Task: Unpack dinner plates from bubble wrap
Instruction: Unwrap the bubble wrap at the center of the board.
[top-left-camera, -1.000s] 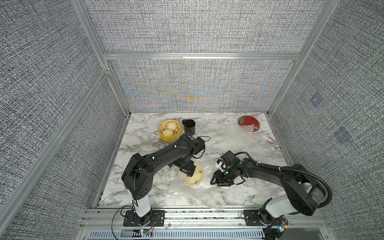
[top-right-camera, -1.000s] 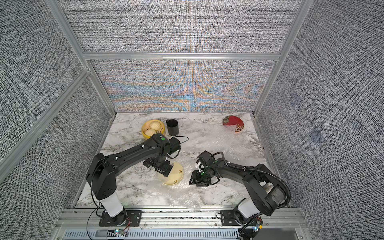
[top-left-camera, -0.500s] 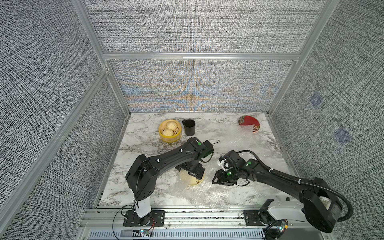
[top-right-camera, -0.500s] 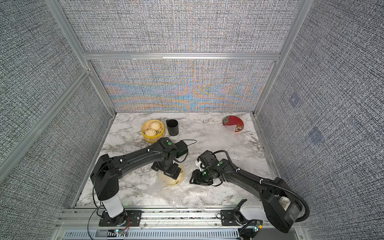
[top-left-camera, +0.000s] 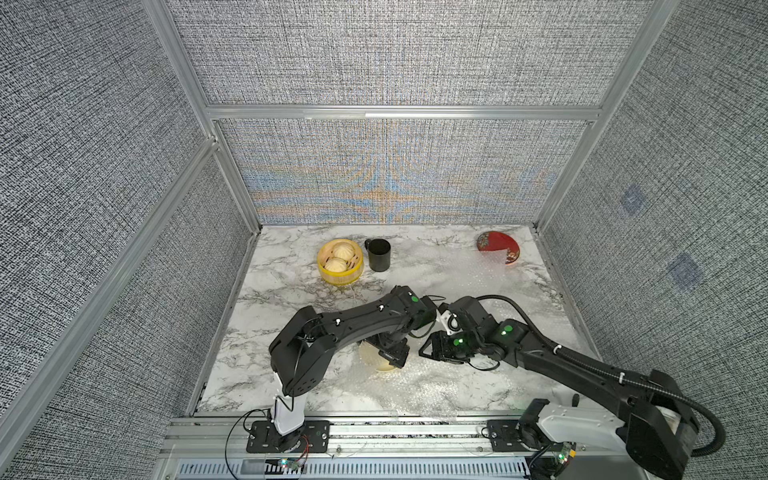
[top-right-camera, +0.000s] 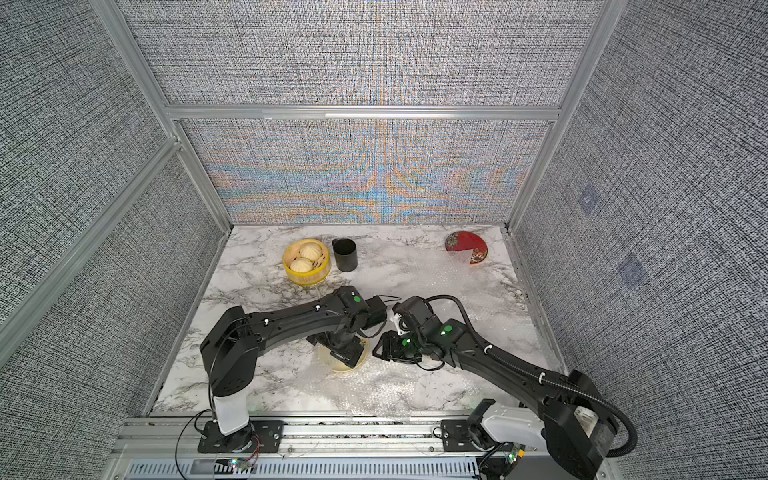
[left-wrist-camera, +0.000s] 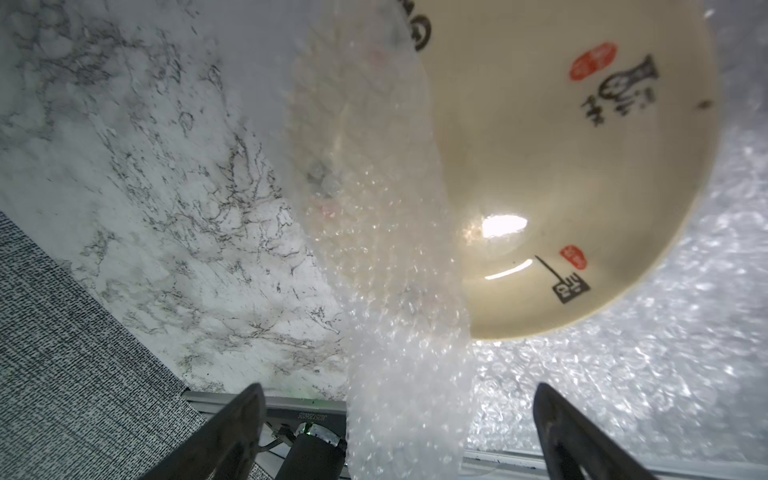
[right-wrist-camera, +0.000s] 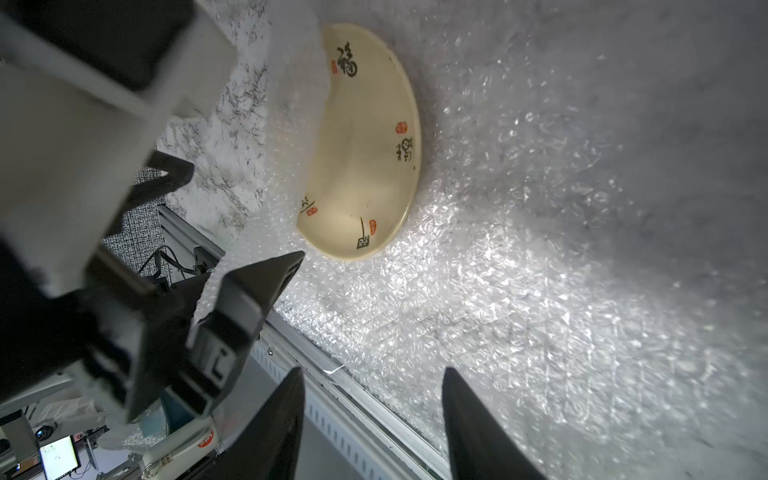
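The left gripper (left-wrist-camera: 397, 388) stood wide open astride a loose bubble wrap flap (left-wrist-camera: 395, 270), holding nothing; the right gripper (right-wrist-camera: 372, 372) hung half-open, empty. That flap half-covered the cream plate (top-left-camera: 371, 358), low centre in a top view, so a careless pull might have dragged the plate along

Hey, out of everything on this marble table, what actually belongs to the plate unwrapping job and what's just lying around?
Part of the job:
- cream round plate with black lettering, partly under wrap
- dark red patterned plate, partly under wrap
- clear bubble wrap sheets

Just lying about:
- yellow round steamer basket with pale buns
- black mug
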